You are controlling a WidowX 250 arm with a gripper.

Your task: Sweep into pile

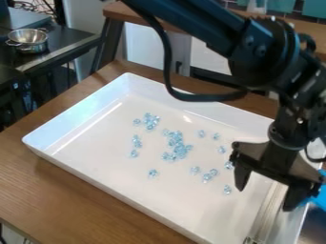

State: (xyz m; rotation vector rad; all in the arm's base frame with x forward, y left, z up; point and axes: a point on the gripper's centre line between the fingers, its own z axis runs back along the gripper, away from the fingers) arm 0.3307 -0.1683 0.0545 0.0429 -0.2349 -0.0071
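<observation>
Gathering the translucent pale-blue bits (178, 149), scattered mid-frame in the white rectangular tray (96, 147), calls for low, slow strokes from the outermost inward; the black two-finger end effector (264, 199), lower right, gapes wide and empty.

The white tray (89, 150) is dotted with pale-blue crystals (178, 148); brown wood grain is seen on the table (64, 198) beneath it, black on the claw (264, 199) above.

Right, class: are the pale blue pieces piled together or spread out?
Spread out: small clusters and single pieces lie apart across the tray.
</observation>
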